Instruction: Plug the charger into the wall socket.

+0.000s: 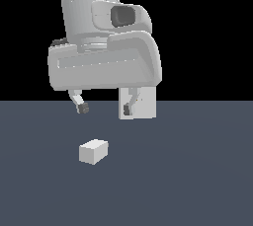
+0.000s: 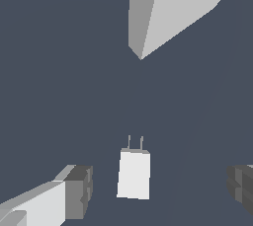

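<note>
Dark finger pads (image 2: pixel 79 190) frame the wrist view: the gripper (image 1: pixel 105 107) hangs spread wide and empty above the bench (image 1: pixel 197 180). Between the pads, lower down, lies the charger (image 1: pixel 93 151), prongs toward the wall socket (image 1: pixel 144 102) standing well apart. It looks small, rigid and probably light; its long flat sides suit a grasp, clear of the thin prongs.

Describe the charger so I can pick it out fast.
Under the open gripper, on the dark floor, lies the charger: a small off-white brick, two thin prongs at one end. The socket behind is a bigger upright plate.
</note>
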Available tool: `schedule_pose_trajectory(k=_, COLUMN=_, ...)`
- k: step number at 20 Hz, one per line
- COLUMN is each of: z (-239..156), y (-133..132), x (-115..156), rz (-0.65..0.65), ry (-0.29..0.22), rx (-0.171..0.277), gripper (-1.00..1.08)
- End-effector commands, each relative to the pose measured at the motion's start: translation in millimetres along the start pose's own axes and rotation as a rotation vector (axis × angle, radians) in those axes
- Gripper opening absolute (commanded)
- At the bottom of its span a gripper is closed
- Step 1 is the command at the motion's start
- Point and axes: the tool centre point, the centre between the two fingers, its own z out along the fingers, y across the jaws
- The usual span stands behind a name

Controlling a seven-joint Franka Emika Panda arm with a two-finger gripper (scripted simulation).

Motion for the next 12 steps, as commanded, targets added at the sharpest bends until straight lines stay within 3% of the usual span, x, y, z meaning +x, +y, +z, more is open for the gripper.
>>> schedule_pose_trajectory(k=1, z=4.7, y=-3.3, x=-5.6, rz=0.023, ry=0.014, rx=-0.003, gripper=1.0)
schedule_pose_trajectory(k=12, z=17.6, y=-12.0, x=-18.3, rz=0.078, ry=0.047, rx=-0.012, gripper=1.0)
